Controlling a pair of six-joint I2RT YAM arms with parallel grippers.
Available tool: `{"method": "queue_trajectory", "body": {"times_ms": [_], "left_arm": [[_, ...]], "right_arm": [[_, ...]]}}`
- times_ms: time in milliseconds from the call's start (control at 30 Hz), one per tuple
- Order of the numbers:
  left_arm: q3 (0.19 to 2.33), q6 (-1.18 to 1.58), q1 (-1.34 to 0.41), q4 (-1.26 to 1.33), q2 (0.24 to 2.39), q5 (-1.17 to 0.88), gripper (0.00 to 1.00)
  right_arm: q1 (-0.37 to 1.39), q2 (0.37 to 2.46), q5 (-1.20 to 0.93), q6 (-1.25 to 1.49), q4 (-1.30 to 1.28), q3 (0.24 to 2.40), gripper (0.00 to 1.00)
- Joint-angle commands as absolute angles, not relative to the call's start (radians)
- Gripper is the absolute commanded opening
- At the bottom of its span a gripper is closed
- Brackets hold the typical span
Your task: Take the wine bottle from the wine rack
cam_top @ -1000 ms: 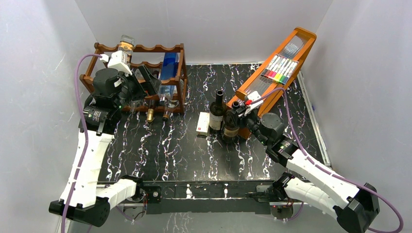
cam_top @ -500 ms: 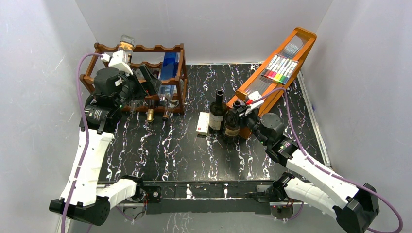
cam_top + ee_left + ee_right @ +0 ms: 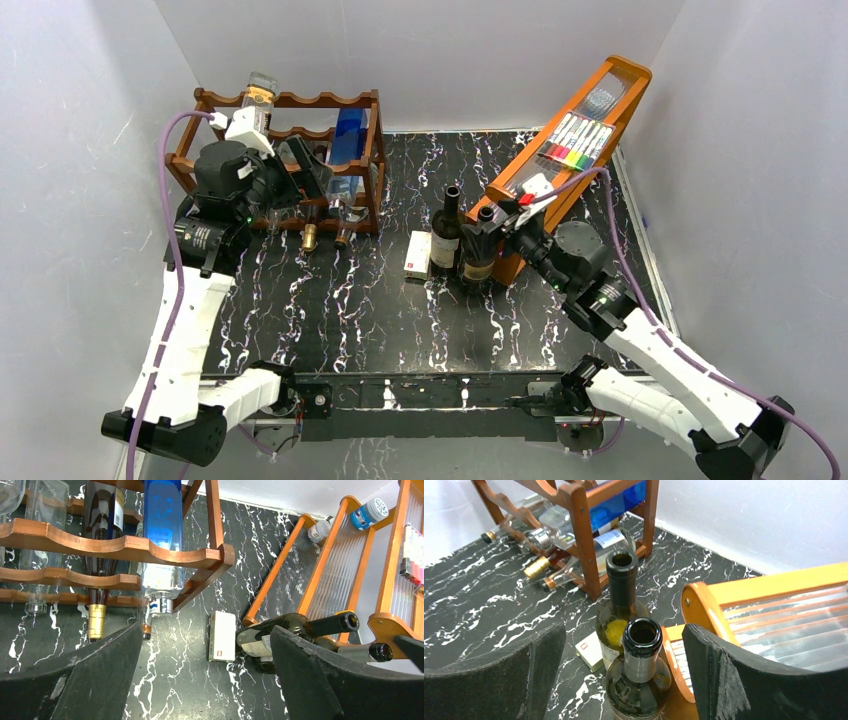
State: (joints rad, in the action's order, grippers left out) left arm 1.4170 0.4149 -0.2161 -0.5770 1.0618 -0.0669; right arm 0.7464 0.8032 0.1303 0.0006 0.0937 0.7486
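Left gripper [image 3: 205, 630] and right gripper [image 3: 624, 630] both spread. Wine bottle [image 3: 99, 510], upper left in the rack [image 3: 125, 547]: heavy, slick glass; probably grip the gold-capped neck.

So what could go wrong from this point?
1. The open right gripper hangs right at the nearer standing bottle; a crooked retreat could tip it against the second bottle or the orange stand beside it.
2. The open left gripper hangs close to the wine rack; it could knock the bottle necks that stick out.
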Motion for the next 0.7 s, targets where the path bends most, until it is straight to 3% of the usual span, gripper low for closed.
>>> {"method": "queue_trajectory", "body": {"times_ms": [0,267,467,667], "left_arm": [[1.425,0.377,-0.215,-0.596,1.053,-0.062,0.98],[1.576,0.239,-0.216,-0.631,1.203,0.097,0.98],[1.791,0.138,-0.168,-0.671,1.421,0.281,0.98],[1.913,-0.013,-0.123,-0.557,1.565,0.488,0.98]], "right_arm": [[0.741,0.749,0.097,0.0,-0.016,0.885,0.98],[0.74,0.743,0.189,0.107,-0.061,0.969,0.98],[0.741,0.852,0.144,0.042,-0.17,1.121,0.98],[0.74,0.888,0.159,0.016,-0.205,1.151,0.98]]}}
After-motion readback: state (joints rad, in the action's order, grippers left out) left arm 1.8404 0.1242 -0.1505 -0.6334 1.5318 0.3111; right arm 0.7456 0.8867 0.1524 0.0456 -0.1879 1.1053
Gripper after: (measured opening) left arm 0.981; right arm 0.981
